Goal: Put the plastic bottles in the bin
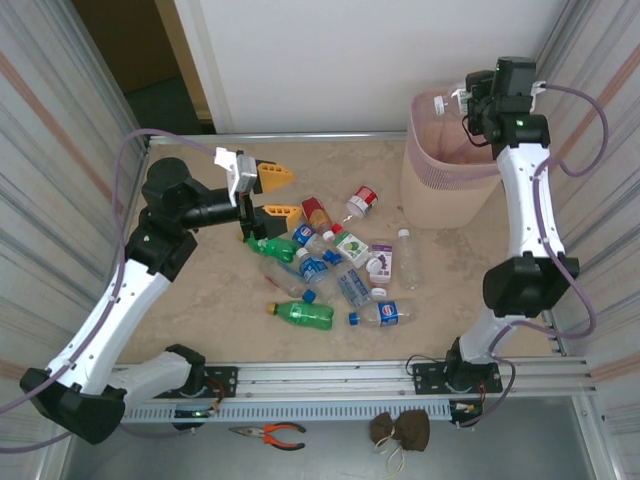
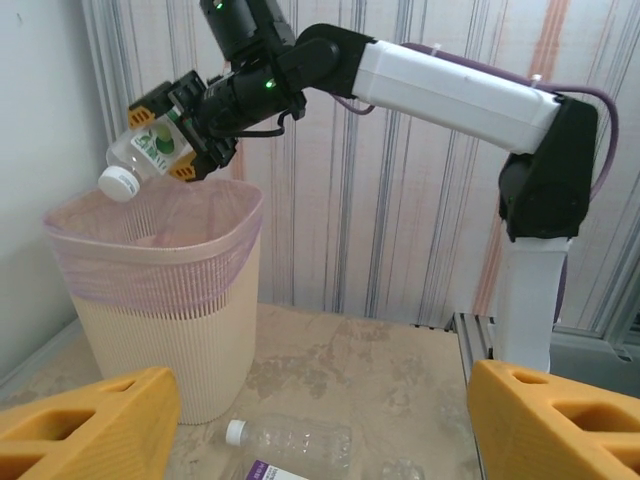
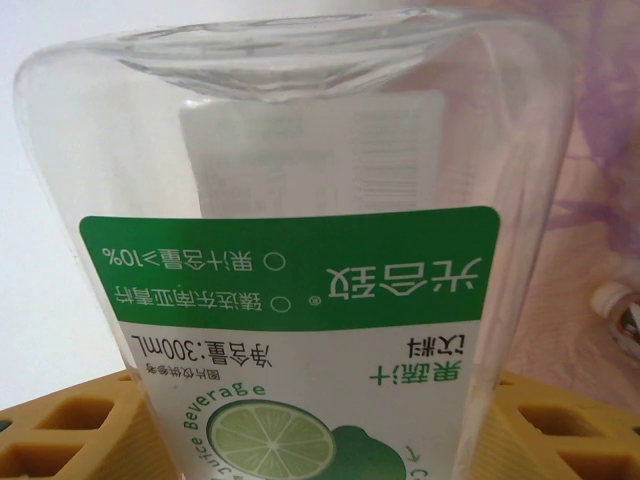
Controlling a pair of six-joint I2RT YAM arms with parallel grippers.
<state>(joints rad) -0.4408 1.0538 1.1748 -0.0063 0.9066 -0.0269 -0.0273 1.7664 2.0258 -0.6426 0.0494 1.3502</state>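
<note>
1. Beige marbled table [image 1: 200, 290] sits between corrugated walls; the plastic bottles [image 1: 330, 265] lie scattered at the middle of the top view.
2. The bin [image 1: 445, 170] stands at the upper right of that view, near the white back wall.
3. The right gripper [image 2: 166, 138] pinches a clear lime-label bottle [image 3: 300, 300], its white cap tilted down over the bin's rim, at the upper left of the left wrist view.
4. The left gripper [image 1: 278, 194] hangs just left of the pile, fingers spread and holding nothing.

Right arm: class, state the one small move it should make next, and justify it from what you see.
Probably open the jaws and release. The right arm holds a clear, green-labelled bottle, its cap tilted downward, above the open mouth of the bin, so it looks likely to drop inside.
</note>
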